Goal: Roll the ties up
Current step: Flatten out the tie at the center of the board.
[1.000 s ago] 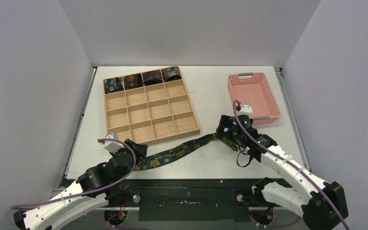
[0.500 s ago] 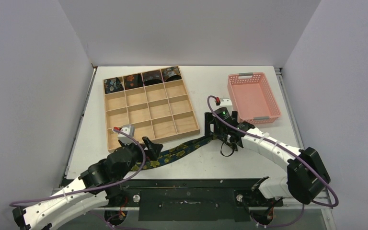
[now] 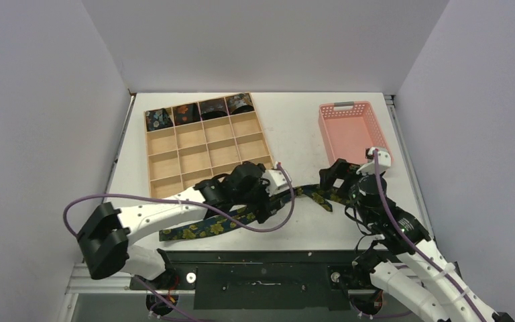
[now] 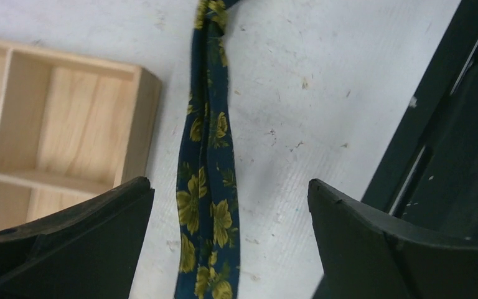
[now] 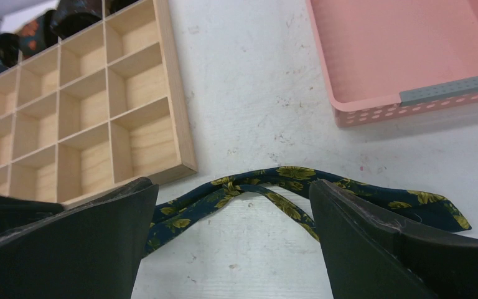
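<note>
Overhead, the left gripper (image 3: 267, 203) hides the middle of the tie (image 3: 203, 229).

A long tie (image 3: 204, 228) with yellow flowers is laid across the near part of the table (image 3: 295, 127), from below the wooden tray (image 3: 194, 157) to the right gripper (image 3: 328, 182). The left gripper (image 3: 263, 203) is seen over its middle. Four rolled ties (image 3: 200, 111) are kept in the tray's back row. A pink basket (image 3: 352, 131) is placed at the right.
</note>
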Tool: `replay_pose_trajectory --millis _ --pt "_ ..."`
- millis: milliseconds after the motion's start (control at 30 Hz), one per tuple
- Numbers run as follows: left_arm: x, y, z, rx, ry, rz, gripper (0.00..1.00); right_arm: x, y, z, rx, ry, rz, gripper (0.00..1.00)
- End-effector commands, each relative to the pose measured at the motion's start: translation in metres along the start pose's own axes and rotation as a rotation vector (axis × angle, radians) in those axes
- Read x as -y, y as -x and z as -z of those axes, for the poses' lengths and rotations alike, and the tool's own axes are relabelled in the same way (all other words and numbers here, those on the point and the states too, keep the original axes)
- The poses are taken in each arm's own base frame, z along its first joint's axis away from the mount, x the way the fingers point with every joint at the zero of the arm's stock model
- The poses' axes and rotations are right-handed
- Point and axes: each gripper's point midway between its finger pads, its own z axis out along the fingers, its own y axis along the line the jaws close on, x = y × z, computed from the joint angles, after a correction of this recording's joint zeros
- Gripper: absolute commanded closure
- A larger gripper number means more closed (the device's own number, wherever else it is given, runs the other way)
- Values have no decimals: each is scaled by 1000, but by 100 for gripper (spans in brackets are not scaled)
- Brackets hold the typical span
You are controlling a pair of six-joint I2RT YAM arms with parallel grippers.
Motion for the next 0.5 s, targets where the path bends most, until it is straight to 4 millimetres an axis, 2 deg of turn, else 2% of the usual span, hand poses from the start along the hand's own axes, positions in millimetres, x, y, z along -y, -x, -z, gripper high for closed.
replay_pose_trajectory --millis 0,100,300,400,467 --pt "5 41 -31 89 -128 -379 7 6 -29 10 -81 22 -52 2" --pt "2 41 -58 62 -153 -472 9 0 -33 17 -89 73 -97 2" --pt "-3 52 -95 81 -213 -520 10 0 -30 28 -73 103 -114 2" --pt "-11 51 -113 55 -238 -520 10 -1 -28 30 -66 109 -117 2" --pt "-15 41 -126 15 -268 -495 13 0 -26 32 -62 108 -114 2"
